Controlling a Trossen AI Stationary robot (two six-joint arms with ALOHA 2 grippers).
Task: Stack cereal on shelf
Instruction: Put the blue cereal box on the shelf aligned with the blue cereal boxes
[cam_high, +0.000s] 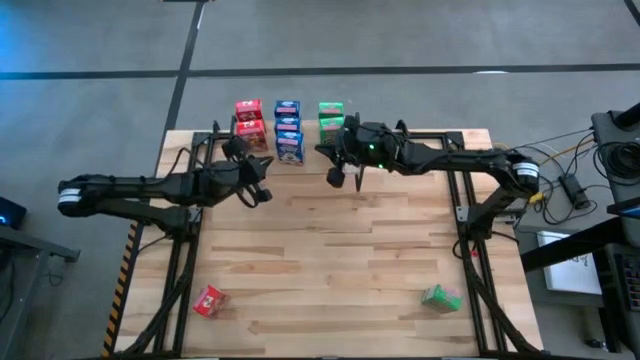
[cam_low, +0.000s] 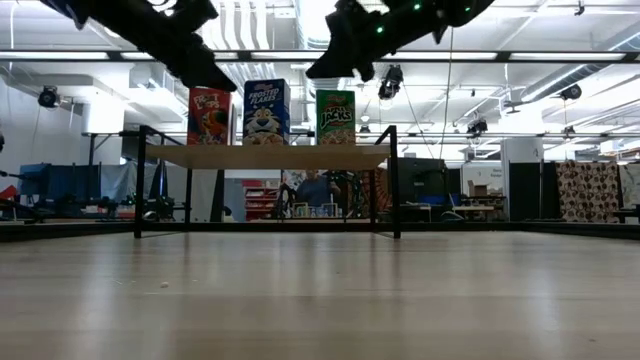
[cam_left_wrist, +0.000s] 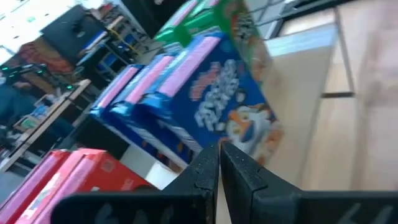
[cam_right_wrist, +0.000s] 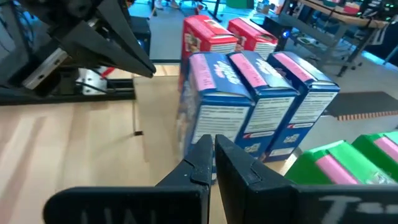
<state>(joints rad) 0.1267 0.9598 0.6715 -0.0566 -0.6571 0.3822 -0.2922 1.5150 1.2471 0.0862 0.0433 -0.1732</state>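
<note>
Two boxes lie loose at the bench's (cam_high: 340, 260) near edge, red box (cam_high: 210, 300) left and green box (cam_high: 440, 297) right, so I keep my left hand (cam_high: 262, 192) and right hand (cam_high: 345, 176), both pinched together and empty, clear of the shelf (cam_low: 265, 156) rows, then open wide before descending.

Closed left gripper (cam_left_wrist: 219, 163), fingers pressed together, empty. Dead ahead at twelve o'clock, a row of blue cereal boxes (cam_left_wrist: 205, 99) standing upright. Green boxes (cam_left_wrist: 217, 18) behind them around one o'clock; red boxes (cam_left_wrist: 68, 177) at nine o'clock.
</note>
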